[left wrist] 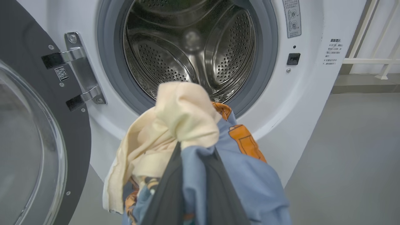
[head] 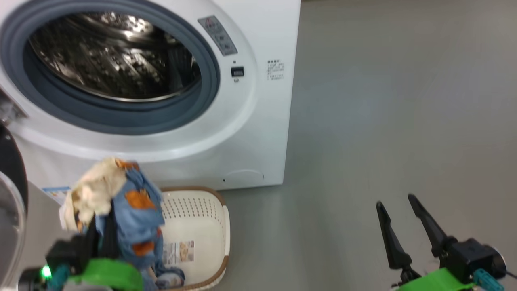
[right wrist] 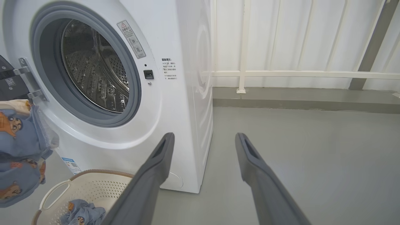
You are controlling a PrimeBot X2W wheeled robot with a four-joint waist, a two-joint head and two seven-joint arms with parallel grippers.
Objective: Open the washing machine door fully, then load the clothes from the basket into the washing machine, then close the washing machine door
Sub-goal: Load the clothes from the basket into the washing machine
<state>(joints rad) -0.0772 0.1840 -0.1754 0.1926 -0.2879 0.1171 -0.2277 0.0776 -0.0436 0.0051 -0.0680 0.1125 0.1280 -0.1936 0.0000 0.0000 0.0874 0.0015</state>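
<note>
The white washing machine (head: pixel 258 133) stands with its steel drum (left wrist: pixel 190 47) exposed. The washing machine door (left wrist: pixel 18 47) is swung wide open to the left, its black rim and glass bowl toward me. My left gripper (left wrist: pixel 197 149) is shut on a bunch of clothes (head: pixel 125 210): light-blue garments with orange prints and a cream cloth. It holds the bunch above the basket (head: pixel 220 226), in front of and below the drum opening. One more blue garment (right wrist: pixel 82 213) lies in the basket. My right gripper (head: pixel 395 201) hangs open and empty over the floor to the right.
Grey floor (head: pixel 404 101) stretches to the right of the machine. Behind it runs a white panelled wall with a rail (right wrist: pixel 297 74). The door's metal hinge (left wrist: pixel 78 68) sits left of the drum opening. The basket stands close against the machine's front.
</note>
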